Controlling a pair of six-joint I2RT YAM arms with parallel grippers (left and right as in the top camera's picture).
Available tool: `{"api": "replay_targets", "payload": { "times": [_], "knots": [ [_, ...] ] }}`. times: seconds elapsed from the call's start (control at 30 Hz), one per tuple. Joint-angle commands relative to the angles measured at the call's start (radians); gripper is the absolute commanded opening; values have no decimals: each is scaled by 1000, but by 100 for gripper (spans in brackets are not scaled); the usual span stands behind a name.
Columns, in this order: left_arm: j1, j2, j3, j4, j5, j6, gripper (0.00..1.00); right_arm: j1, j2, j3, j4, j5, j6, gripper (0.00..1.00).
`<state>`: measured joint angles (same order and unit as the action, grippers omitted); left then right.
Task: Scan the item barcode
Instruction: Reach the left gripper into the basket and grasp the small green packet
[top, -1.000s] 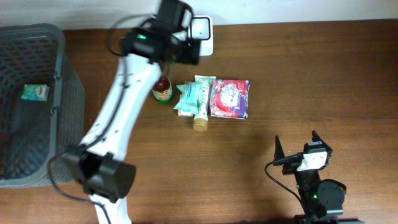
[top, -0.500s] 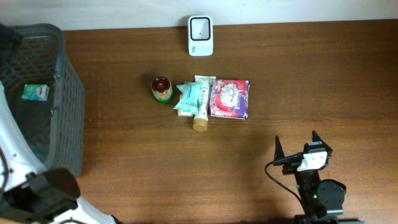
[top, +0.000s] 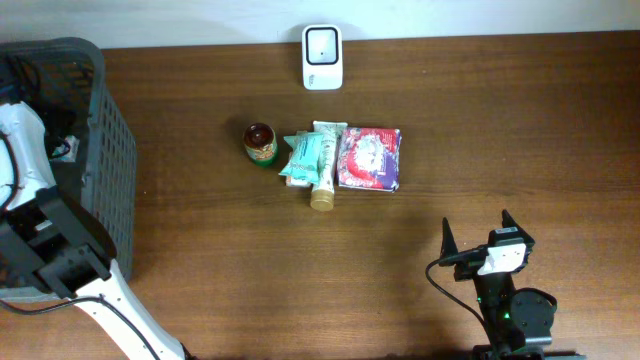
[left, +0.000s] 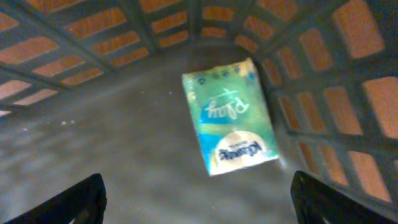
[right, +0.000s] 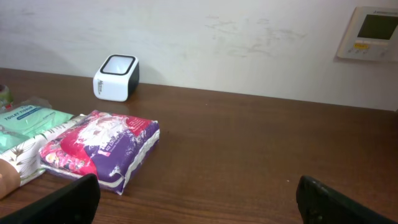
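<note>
So the left gripper (left: 199, 202) is down inside the basket (top: 110, 150) at the far left of the table (top: 500, 120), fingers spread wide with nothing between them. Right under it a green tissue pack (left: 230, 115) lies flat on the basket floor, printed side up, not touching either finger. Looks like that one's still to be picked up, though that's a guess from where it's sitting. The scanner (top: 322, 43) sits at the back edge of the table, well apart from the basket. In front of the scanner there's a little cluster: a small bottle (top: 260, 142), a green packet (top: 305, 157) lying over a tube (top: 322, 180), and a red and purple pack (top: 369, 158) just beside them. The right gripper (top: 477, 228) is parked near the front right, also spread wide and empty, nowhere near anything. So the green pack is still to go; the next step would be closing the left gripper on it.
</note>
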<state>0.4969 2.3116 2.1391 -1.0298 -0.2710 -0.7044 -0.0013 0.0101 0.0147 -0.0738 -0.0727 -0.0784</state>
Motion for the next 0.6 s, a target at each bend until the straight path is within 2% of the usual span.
{"api": "replay_targets", "payload": {
  "times": [0.0,0.2,0.27,0.47,0.53,0.57],
  "knots": [
    [6,56,5,24,21,-44,90,-6,-5,-9,0,1,4,99],
    [12,103,5,23,26,-43,84,-6,-5,-9,0,1,4,99],
    [13,92,9,21,33,-42,75,-6,-5,-9,0,1,4,98],
    [13,-114,10,-82,66,-20,68,-6,-5,-9,0,1,4,99],
    [12,-206,10,-210,72,-20,32,-6,-5,-9,0,1,4,99],
    [12,-235,10,-259,74,-21,18,-6,-5,-9,0,1,4,99]
  ]
}}
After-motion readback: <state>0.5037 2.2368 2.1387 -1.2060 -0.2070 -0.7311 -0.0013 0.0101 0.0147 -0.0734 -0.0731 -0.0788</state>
